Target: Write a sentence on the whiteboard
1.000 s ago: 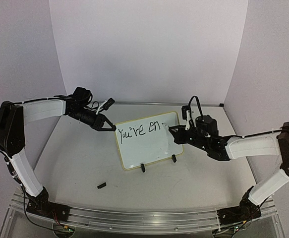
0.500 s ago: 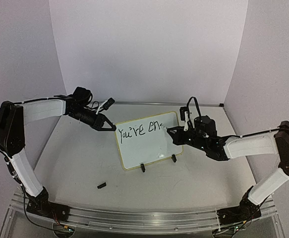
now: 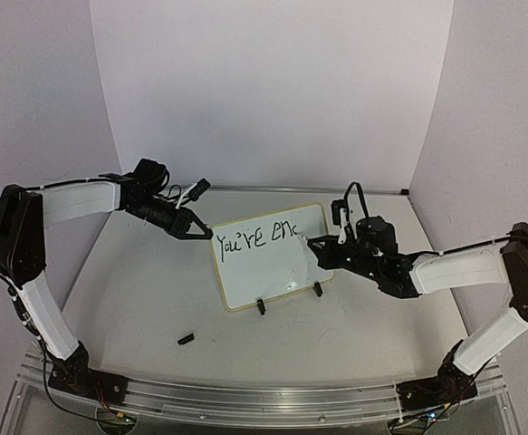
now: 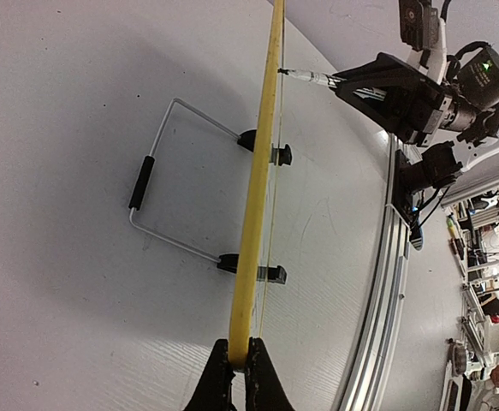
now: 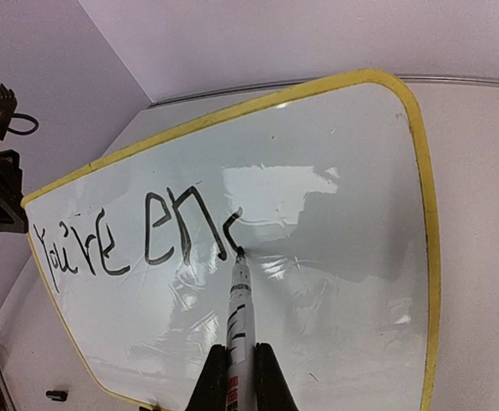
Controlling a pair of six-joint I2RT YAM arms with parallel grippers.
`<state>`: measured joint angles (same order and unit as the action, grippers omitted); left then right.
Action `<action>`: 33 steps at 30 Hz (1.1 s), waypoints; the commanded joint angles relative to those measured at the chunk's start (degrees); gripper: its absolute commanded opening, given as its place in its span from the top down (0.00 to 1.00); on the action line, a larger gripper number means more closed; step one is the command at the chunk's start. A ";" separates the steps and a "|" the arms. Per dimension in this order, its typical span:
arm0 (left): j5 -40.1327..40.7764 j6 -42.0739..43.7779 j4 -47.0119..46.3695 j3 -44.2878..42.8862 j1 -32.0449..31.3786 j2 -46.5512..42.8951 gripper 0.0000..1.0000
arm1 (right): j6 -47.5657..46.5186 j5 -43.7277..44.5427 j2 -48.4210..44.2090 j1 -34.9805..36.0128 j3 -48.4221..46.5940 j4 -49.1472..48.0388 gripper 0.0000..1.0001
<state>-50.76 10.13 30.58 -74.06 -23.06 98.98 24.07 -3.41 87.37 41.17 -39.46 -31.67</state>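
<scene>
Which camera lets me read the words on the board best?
The right wrist view: the words are big and clear there. The top view shows them tiny. The left wrist view sees the whiteboard edge-on, so no writing shows.

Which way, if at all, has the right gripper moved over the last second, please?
Yes, slightly: the right gripper has shifted down the image, toward the arm bases, nearer the right clip foot of the whiteboard, which has stayed put.
</scene>
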 commanded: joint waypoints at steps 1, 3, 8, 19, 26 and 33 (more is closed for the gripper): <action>3.20 2.61 0.93 -1.44 -1.39 -0.70 1.00 | -0.18 3.52 -1.41 -0.17 -0.75 0.52 1.00; 3.20 2.61 1.00 -1.44 -1.37 -0.71 1.00 | -0.59 4.78 -1.55 -0.21 -1.36 0.54 1.00; 3.36 2.61 1.07 -1.47 -1.37 -0.71 1.00 | -1.73 5.24 -1.46 -0.21 -2.98 0.60 1.00; 3.44 2.77 1.19 -1.52 -1.38 -0.80 1.00 | -2.05 2.06 1.13 -0.21 -5.06 1.00 1.00; 3.45 2.74 1.16 -1.55 -1.37 -0.71 1.00 | -1.87 1.85 -2.45 -0.21 -3.12 0.95 1.00; 3.39 2.62 1.13 -1.53 -1.38 -0.65 1.00 | -1.70 3.34 -6.16 -0.21 -1.36 1.21 1.00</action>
<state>-50.33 10.55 30.59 -74.17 -23.46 98.98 22.60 -1.00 84.18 41.17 -41.49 -29.91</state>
